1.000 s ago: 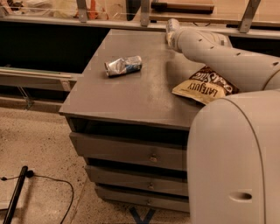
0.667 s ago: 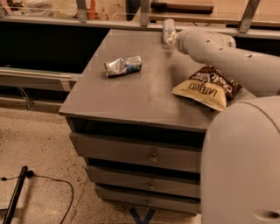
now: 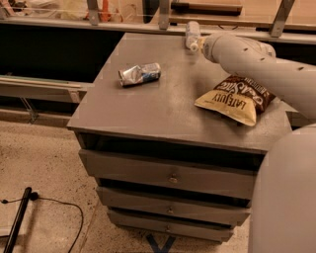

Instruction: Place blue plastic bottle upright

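Observation:
The blue plastic bottle (image 3: 192, 32) is a small clear, pale bottle at the far edge of the grey cabinet top (image 3: 163, 104). It stands close to upright with a slight lean. My gripper (image 3: 198, 44) is at the end of the pale arm (image 3: 247, 57), which reaches in from the right. The gripper is right against the bottle's lower end, and the arm's wrist hides most of the gripper. I cannot tell whether the bottle rests on the top or is held just above it.
A crushed silver-blue can (image 3: 139, 74) lies on its side at the left middle of the top. A brown and yellow chip bag (image 3: 236, 99) lies at the right, under the arm. A railing (image 3: 163, 15) runs behind the cabinet. Drawers (image 3: 170, 178) face front.
The arm's end and the bottle shifted a little left along the far edge, then slightly back right. The can and the chip bag have not moved.

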Motion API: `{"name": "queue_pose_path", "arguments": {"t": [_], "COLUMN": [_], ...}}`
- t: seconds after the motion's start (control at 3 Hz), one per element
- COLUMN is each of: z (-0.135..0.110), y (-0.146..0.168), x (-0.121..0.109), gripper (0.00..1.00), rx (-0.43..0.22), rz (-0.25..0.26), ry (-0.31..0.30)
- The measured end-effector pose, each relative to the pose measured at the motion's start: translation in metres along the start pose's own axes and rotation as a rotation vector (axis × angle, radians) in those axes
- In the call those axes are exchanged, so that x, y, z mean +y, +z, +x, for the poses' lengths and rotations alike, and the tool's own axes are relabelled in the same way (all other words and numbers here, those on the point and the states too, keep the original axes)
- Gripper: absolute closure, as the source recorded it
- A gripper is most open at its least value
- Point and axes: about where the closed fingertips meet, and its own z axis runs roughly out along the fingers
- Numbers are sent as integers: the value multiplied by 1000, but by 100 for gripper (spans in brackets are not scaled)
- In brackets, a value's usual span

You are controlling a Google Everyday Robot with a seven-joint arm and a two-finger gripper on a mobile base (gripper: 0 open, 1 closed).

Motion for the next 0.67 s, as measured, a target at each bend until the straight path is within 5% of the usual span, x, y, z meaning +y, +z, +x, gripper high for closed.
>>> {"name": "queue_pose_path", "arguments": {"t": [0.67], "z": [1], "y": [15], "x": [18], "gripper": [4], "rx": [-27], "rz": [-56], "ry": [17]}}
